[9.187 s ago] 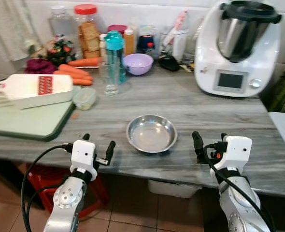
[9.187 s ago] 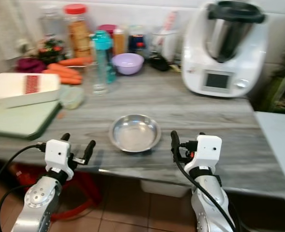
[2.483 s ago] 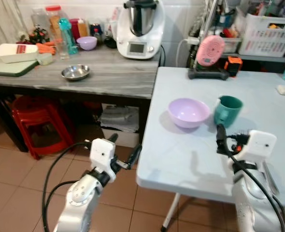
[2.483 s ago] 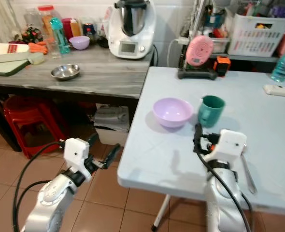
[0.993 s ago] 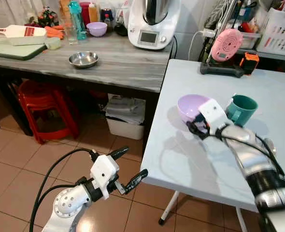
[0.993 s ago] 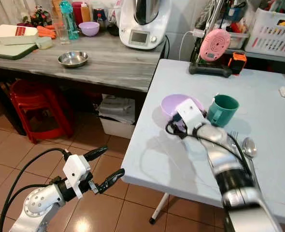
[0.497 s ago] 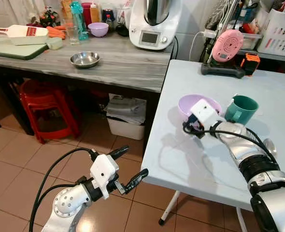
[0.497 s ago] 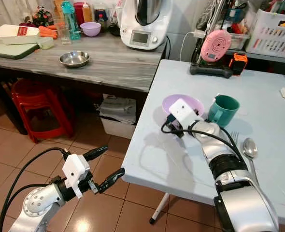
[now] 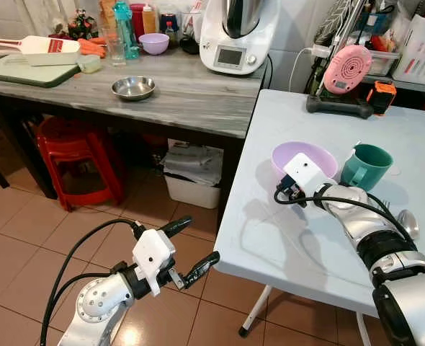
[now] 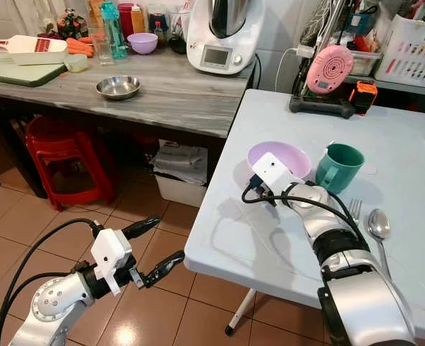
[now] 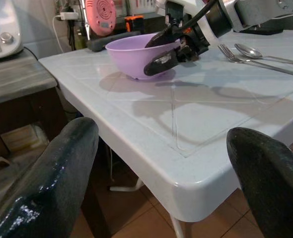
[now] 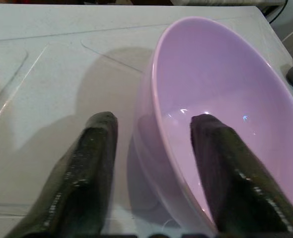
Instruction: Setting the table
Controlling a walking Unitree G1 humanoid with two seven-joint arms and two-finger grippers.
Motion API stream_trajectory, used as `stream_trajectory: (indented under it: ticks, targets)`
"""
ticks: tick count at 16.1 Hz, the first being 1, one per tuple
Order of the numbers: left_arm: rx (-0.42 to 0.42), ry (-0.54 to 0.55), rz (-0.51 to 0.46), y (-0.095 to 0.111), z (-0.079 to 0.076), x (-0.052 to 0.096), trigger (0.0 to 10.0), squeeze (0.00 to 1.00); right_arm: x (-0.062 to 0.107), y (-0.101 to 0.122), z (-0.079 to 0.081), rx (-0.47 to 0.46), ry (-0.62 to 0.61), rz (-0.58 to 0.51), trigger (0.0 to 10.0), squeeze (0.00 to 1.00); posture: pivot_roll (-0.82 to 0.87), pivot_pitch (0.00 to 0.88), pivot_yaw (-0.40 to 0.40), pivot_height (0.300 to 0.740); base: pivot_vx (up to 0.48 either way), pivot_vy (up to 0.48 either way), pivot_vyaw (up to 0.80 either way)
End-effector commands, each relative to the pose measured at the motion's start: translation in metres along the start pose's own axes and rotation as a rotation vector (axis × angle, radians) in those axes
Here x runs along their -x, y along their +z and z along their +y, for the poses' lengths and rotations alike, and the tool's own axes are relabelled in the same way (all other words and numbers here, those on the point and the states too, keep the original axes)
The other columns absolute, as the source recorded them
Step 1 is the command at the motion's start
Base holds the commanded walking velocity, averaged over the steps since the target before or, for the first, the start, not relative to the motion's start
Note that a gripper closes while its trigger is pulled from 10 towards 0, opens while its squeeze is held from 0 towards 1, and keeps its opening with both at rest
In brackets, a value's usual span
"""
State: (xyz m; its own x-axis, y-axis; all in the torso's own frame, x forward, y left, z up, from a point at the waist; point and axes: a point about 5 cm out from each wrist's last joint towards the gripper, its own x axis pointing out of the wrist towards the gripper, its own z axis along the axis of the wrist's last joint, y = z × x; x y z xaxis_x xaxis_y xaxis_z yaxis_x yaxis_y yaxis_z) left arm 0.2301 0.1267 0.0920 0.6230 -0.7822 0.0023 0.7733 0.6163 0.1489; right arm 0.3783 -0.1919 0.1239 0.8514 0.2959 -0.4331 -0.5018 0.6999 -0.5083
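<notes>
Two black fingers of the right claw [image 12: 151, 168] straddle the purple bowl's [image 12: 221, 114] near rim on the white counter [image 10: 284, 245], spread, not yet clenched. Next, probably pinch and lift. Left claw [image 9: 191, 252] hangs released.

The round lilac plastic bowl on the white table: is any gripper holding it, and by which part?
Not yet held. The right gripper is open, its fingers straddling the near rim of the lilac bowl.

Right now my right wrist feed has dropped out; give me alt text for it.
The right gripper straddles the near rim of the purple bowl, jaws open, one black finger outside the wall and the other inside. The bowl sits on the pale table.
</notes>
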Motion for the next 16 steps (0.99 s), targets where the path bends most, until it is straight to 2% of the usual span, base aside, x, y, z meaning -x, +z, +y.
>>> stream_trajectory:
  ticks: [1, 13, 16]
  targets:
    - [-0.014, -0.012, -0.001, 0.003, 0.003, -0.001, 10.0, 0.00, 0.000, 0.006, -0.004, 0.000, 0.006, -0.017, 0.0, 0.00, 0.05, 0.000, -0.010, 0.740, 0.000, 0.000, 0.00]
    - [-0.020, -0.009, 0.018, 0.001, 0.004, -0.004, 10.0, 0.00, -0.004, 0.015, 0.017, -0.058, 0.117, -0.088, 0.0, 0.00, 0.05, 0.000, -0.006, 0.740, 0.000, 0.000, 0.00]
    - [-0.029, -0.001, 0.027, 0.000, 0.005, -0.005, 10.0, 0.00, -0.002, 0.023, 0.021, -0.097, 0.116, -0.144, 0.0, 0.00, 0.05, 0.000, -0.006, 0.740, 0.000, 0.000, 0.00]
